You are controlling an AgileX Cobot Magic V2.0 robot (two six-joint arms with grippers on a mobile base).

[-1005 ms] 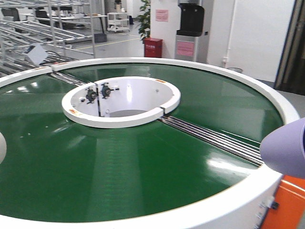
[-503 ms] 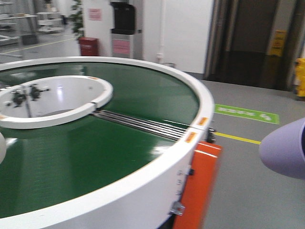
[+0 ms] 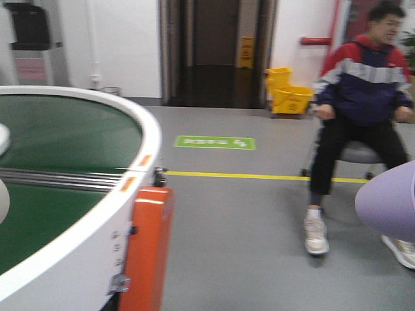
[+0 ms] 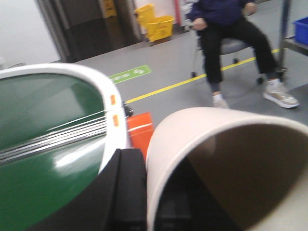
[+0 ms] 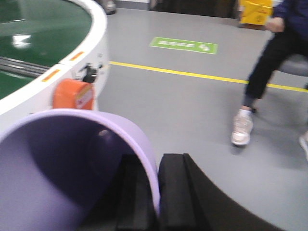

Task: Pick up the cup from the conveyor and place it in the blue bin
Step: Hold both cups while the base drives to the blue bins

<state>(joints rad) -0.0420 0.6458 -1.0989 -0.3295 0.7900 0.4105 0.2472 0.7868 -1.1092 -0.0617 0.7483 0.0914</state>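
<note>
We have swung right; the conveyor now lies at 9 o'clock
Carrying step: left gripper pinches the cream cup, right gripper the lilac cup; next we must reach the blue bin, partly seen at the left wrist view's right edge

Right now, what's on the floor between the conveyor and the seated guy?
Front view: nothing stands between the conveyor and the seated person. There is only grey floor, crossed by a yellow line, with a green floor marking farther back.
</note>
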